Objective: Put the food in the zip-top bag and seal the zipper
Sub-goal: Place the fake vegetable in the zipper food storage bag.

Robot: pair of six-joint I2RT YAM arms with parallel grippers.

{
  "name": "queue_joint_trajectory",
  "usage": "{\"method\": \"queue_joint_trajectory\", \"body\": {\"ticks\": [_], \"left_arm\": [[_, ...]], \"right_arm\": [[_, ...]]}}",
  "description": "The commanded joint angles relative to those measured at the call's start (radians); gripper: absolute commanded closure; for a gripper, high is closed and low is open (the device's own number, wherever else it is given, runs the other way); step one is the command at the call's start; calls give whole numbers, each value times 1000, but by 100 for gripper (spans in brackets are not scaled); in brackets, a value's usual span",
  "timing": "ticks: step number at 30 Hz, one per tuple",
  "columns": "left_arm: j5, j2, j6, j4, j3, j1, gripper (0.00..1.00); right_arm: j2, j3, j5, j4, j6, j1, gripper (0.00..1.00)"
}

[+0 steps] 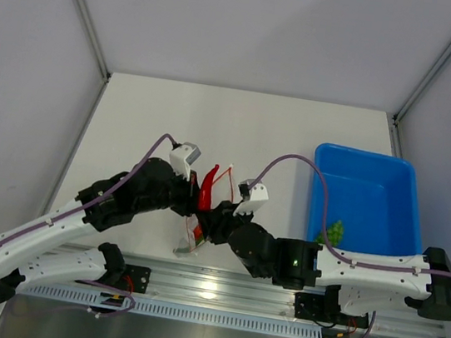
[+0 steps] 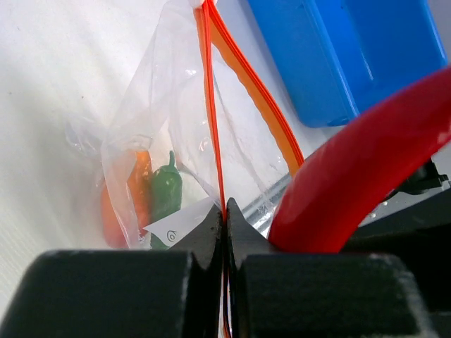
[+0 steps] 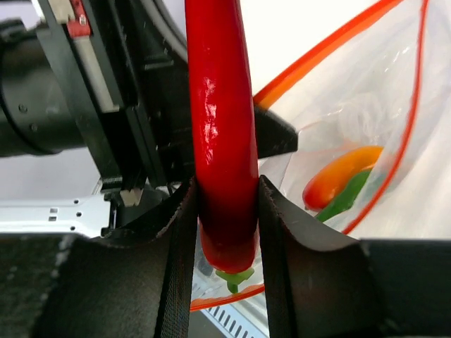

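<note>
The clear zip-top bag (image 2: 176, 120) hangs open near the table's front edge, also seen from above (image 1: 191, 236). My left gripper (image 2: 225, 211) is shut on its orange-red zipper (image 2: 211, 105) strip. Inside the bag lie an orange carrot-like piece (image 2: 134, 190) and a green pepper (image 2: 168, 190). My right gripper (image 3: 227, 204) is shut on a red pepper (image 3: 218, 120), holding it upright at the bag's mouth (image 1: 206, 190). A bunch of green grapes (image 1: 334, 232) lies in the blue tray.
The blue tray (image 1: 377, 169) stands at the right of the table, close behind the right arm. Both arms meet at the table's front centre. A metal rail (image 1: 217, 290) runs along the near edge.
</note>
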Motion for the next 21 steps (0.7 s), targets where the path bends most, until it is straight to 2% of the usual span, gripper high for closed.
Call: {"method": "queue_joint_trajectory", "body": {"ticks": [1, 6, 7, 10, 13, 21], "left_arm": [[-6, -11, 16, 73, 35, -4, 99], [-6, -12, 16, 69, 35, -2, 99], [-6, -12, 16, 68, 35, -2, 99], [-6, -17, 15, 67, 30, -2, 99], [-6, -17, 13, 67, 27, -2, 99], [-3, -17, 9, 72, 16, -2, 99]], "right_arm": [[13, 0, 36, 32, 30, 31, 81], [22, 9, 51, 15, 28, 31, 65], [21, 9, 62, 4, 30, 32, 58], [19, 15, 89, -37, 51, 31, 46], [19, 21, 106, -77, 72, 31, 37], [25, 51, 143, -163, 96, 31, 32]]}}
